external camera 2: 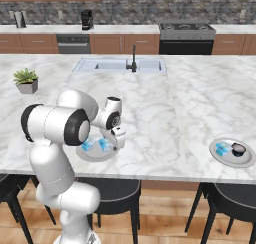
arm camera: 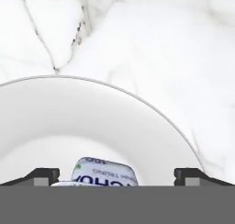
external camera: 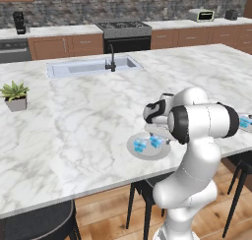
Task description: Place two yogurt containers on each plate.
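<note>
We see the gripper (arm camera: 117,175) with jaws spread wide, holding nothing, poised over the near grey plate (arm camera: 55,113). One yogurt container (arm camera: 104,172) sits between its fingertips, a second (external camera: 140,145) just beside it. The plate's rim lies ahead of the gripper; beyond stretches bare marble counter (arm camera: 174,39). The other plate (external camera 2: 225,159), well off to its right, carries two containers (external camera 2: 222,148).

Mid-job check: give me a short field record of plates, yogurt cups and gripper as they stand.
near plate: holds two yogurt cups, side by side
far plate: two yogurt cups, one blue and one dark
gripper: open, fingertips wide apart above a cup on the near plate, not gripping it
counter: white marble island with sink and potted plant
</note>
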